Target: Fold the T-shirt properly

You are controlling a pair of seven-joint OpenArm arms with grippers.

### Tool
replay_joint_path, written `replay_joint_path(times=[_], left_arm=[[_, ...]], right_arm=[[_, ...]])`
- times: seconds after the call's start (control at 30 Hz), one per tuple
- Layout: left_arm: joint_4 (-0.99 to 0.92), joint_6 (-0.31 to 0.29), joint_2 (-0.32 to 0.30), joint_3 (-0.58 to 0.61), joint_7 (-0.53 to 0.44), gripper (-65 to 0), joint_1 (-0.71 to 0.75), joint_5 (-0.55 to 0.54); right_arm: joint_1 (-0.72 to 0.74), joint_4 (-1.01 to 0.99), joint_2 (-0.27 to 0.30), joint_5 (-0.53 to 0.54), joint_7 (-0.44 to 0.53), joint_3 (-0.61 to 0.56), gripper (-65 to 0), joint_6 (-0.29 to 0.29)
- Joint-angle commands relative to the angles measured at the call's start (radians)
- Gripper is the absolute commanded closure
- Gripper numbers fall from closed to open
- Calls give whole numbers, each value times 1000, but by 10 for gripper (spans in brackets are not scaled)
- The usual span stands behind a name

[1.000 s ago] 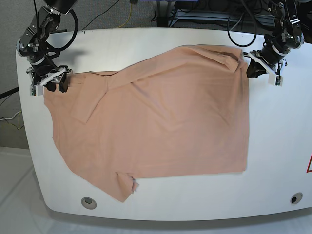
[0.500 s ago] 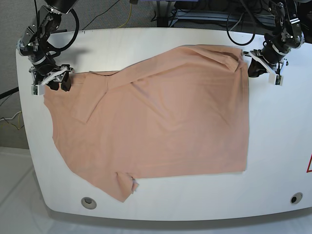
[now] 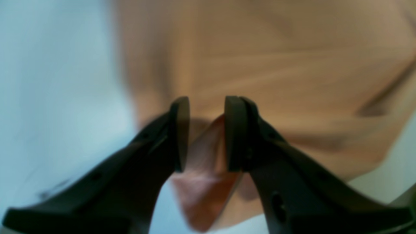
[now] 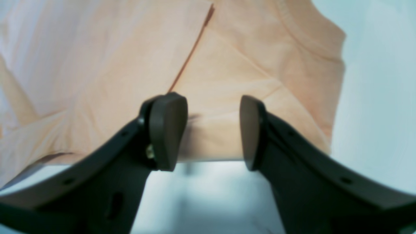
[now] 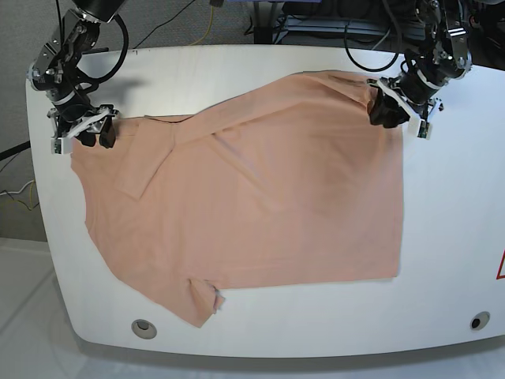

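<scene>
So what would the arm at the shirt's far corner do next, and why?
Probably open wider. The left gripper has its jaws apart with a raised fold of the T-shirt between them, at the shirt's far corner. The jaws were shut before and are still only partly open.

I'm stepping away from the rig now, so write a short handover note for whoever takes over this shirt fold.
Left gripper: jaws parted, a corner of the T-shirt between them at the far edge; grip not confirmed.
Right gripper: jaws open over the opposite far edge, holding nothing.
T-shirt lies spread, wrinkled, on the white table; one sleeve tucked over.
Done: far side, with its sleeve, folded over onto the shirt.
Left: grasp both corners, fold.
</scene>
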Motion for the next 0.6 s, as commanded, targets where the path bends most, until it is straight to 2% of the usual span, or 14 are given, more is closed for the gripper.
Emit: replay_joint_path(times=[0.0,0.37,0.43,0.57], left_arm=[[29,9,-23,-8,-14,-168,0,-12],[55,16,-37,-1,0,-201,0,-19],[49,21,-27,-4,20,-247,-21,-9],[66,22,-26,-3,69,-326,-31,-5]], right_arm=[[3,16,17,20,19,4,-295,6],[-6,36,14,33,-24,4,-299,-3],[6,48,11,57,-74,6,-299,0],[18,53,8,71,-112,7,-300,2]])
